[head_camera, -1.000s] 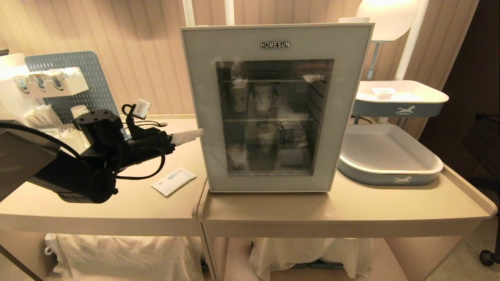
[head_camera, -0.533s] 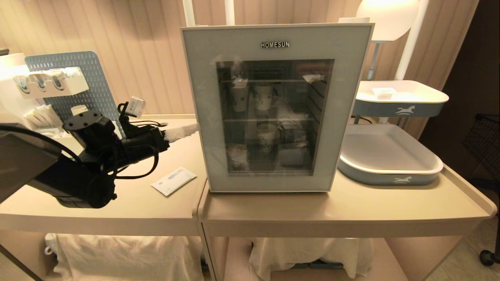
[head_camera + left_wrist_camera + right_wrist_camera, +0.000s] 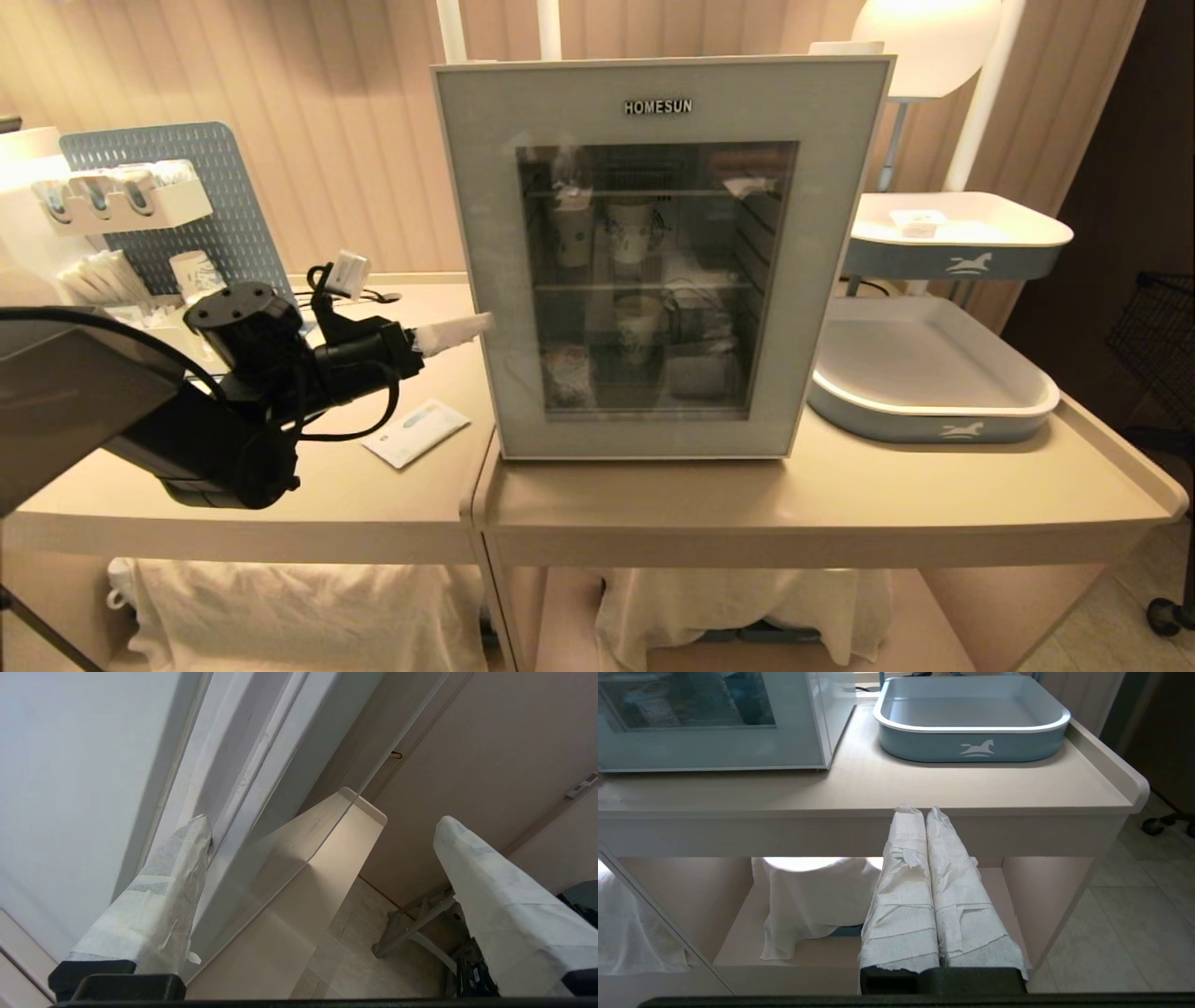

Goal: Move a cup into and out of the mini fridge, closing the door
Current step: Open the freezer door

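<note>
The mini fridge [image 3: 822, 280] stands on the table with its door [image 3: 481, 187] closed. My left gripper [image 3: 471, 325] is at the door's left edge, open. In the left wrist view, one taped finger [image 3: 187, 858] rests at the seam between the fridge's side wall [image 3: 70, 788] and the door's edge [image 3: 299, 756], while the other finger [image 3: 490, 891] hangs out in front of the door. Nothing is in the left gripper [image 3: 324, 821]. A tiny white tub sits on the upper tray at the right. My right gripper [image 3: 920, 809] is shut and empty, parked below the table's front edge.
Paper cups [image 3: 631, 231] stand on the shelves behind the glass. A flat white sachet [image 3: 414, 432] lies on the left table. A blue pegboard [image 3: 168, 187] with holders stands at the back left. A large blue tray [image 3: 934, 425] sits right of the fridge under the upper tray [image 3: 962, 257].
My left gripper drew back a little from the door's left edge, then came forward to it again with the wrist rolled. The door has stayed closed.
</note>
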Controlling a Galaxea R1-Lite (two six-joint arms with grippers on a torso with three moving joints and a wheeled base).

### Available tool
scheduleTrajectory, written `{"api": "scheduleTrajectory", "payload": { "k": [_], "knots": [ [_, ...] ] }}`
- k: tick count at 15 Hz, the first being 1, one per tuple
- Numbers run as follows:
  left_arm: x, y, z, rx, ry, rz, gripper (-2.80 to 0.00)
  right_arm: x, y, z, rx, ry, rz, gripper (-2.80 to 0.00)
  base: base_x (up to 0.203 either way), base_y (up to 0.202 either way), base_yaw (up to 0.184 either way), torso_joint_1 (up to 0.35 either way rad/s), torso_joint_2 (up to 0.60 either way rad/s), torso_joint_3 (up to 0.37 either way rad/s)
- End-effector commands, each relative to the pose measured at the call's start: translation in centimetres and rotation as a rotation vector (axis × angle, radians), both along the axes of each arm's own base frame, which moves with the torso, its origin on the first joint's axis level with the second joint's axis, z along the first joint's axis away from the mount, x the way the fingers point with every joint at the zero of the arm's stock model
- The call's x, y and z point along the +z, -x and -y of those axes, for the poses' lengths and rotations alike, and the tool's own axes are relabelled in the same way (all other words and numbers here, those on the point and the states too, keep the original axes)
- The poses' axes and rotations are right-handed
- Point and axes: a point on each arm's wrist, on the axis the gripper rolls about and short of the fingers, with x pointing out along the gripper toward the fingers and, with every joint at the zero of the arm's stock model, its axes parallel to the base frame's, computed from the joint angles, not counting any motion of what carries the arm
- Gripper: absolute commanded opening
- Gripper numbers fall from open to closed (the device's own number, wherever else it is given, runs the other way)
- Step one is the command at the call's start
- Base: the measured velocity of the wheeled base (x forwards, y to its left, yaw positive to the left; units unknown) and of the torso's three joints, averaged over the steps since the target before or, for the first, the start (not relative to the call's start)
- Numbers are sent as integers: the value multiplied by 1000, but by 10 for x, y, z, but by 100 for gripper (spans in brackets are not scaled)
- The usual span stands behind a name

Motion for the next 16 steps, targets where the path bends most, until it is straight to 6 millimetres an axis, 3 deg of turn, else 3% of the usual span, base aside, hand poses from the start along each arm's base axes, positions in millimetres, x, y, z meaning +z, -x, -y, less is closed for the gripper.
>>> {"api": "scheduleTrajectory", "payload": {
  "k": [1,7,16],
  "knots": [
    [-1,2,6,-25,3,-8,0,0,0,0,0,0,0,-280,0,0,0,0,0,0],
    [27,21,6,-47,33,-4,0,0,0,0,1,0,-1,-280,0,0,0,0,0,0],
    [26,43,4,-255,-15,10,0,0,0,0,0,-10,-1,-280,0,0,0,0,0,0]
  ]
}}
